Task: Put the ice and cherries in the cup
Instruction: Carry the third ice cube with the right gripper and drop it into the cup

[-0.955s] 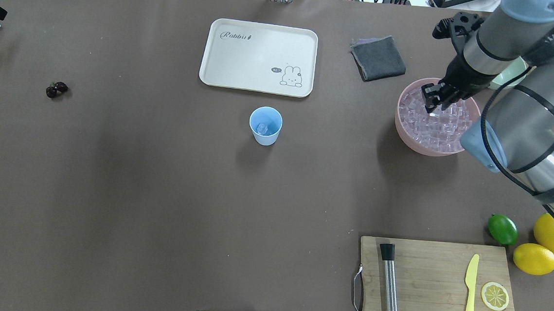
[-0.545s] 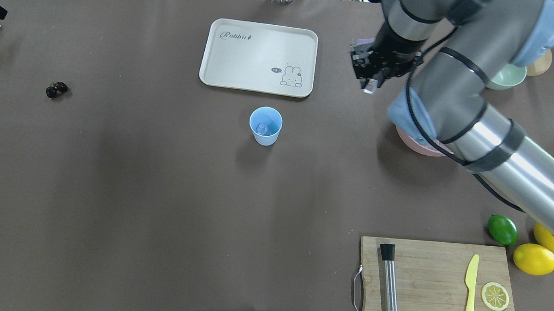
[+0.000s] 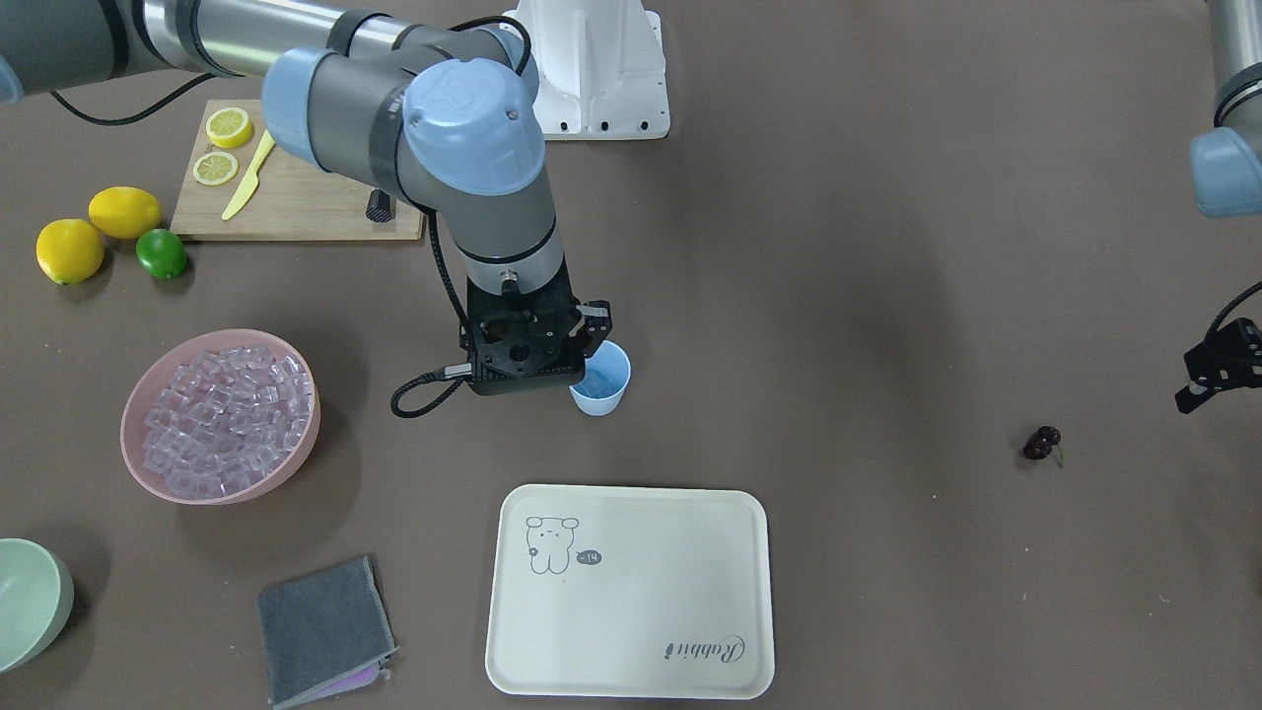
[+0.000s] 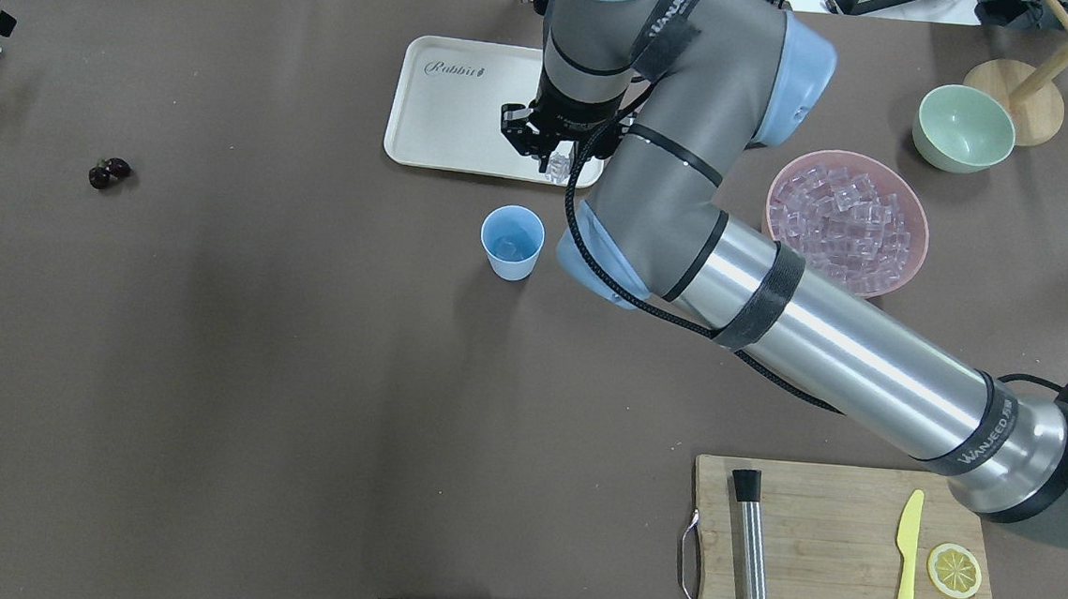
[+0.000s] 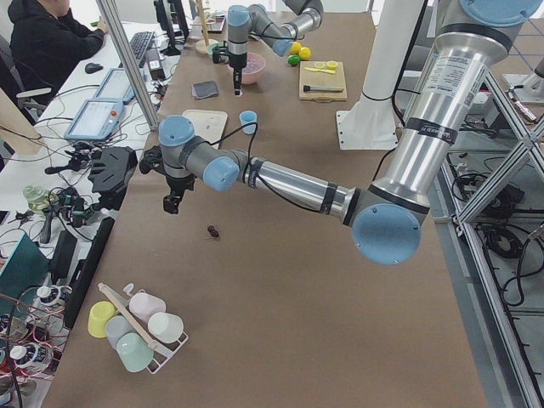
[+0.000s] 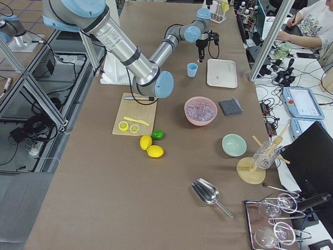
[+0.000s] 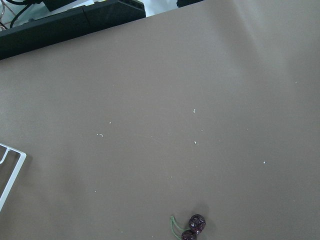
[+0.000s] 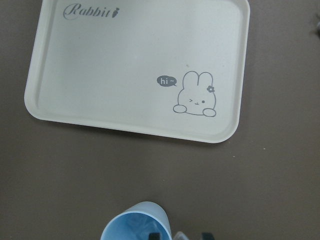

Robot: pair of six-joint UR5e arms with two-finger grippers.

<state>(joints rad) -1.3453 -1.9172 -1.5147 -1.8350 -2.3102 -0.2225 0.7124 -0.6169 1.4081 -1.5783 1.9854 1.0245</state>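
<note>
The right end effector (image 4: 556, 162) is clamped on one ice cube (image 4: 559, 170), raised just beside the one cup (image 4: 512, 242). Two cherries (image 4: 109, 172) lie on the counter (image 4: 304, 368), close together. I cannot tell how far the left end effector (image 3: 1211, 380) is open.

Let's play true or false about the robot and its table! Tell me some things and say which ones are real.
1. The cherries are inside the cup. False: they lie on the table, far from it.
2. The right gripper holds an ice cube. True.
3. The pink bowl is empty. False: it is full of ice.
4. The tray has a bunny drawn on it. True.
5. The lime sits on the tray. False: it lies on the table beside two lemons.
</note>
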